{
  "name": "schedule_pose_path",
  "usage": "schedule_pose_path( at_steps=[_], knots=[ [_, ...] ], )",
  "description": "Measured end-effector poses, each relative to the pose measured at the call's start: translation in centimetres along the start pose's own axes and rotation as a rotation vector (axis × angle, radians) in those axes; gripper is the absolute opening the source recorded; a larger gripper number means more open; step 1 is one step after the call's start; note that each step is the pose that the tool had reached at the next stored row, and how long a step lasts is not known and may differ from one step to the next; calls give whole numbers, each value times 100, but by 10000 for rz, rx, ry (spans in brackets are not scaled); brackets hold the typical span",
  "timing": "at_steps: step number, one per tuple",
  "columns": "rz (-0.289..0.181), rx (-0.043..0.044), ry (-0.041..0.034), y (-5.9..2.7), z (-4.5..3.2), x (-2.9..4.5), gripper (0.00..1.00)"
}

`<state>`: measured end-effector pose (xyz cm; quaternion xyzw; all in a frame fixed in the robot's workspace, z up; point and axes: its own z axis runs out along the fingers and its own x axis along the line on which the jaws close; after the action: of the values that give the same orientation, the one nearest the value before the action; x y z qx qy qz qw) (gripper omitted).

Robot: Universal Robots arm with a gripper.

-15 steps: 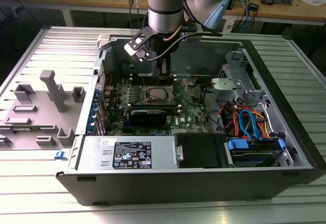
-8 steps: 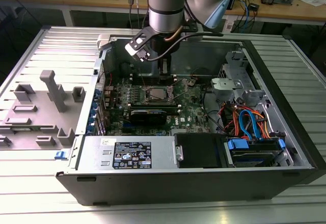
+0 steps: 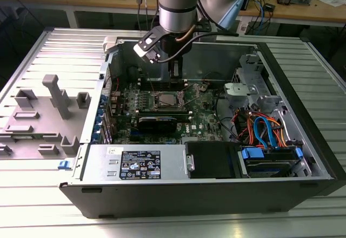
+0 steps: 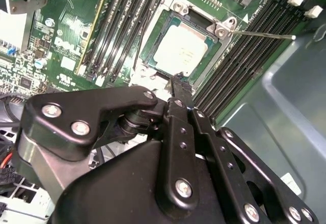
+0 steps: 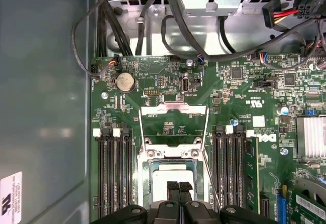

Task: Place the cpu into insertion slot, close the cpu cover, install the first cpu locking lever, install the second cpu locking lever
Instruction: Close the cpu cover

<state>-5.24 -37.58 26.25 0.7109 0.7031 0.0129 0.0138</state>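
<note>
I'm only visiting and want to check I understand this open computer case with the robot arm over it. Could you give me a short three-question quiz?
1. True or false: the small, flat, square silver-grey cpu already lies in the silver-rimmed square insertion slot of the green motherboard.
2. The thin silver metal cpu cover, a square frame with a window, is: A) shut over the chip; B) swung open, clear of the chip; C) lying outside the case.
3. Fill in: the black gripper hangs over the ____.

Key: 1 true; 2 B; 3 cpu.
</note>
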Motion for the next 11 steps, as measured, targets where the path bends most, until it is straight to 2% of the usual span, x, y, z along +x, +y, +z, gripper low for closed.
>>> schedule_pose_path(
  at_steps=[6,11],
  knots=[
    [0,1,0,3,-73,0,11],
    [-1,0,0,3,-84,0,11]
  ],
)
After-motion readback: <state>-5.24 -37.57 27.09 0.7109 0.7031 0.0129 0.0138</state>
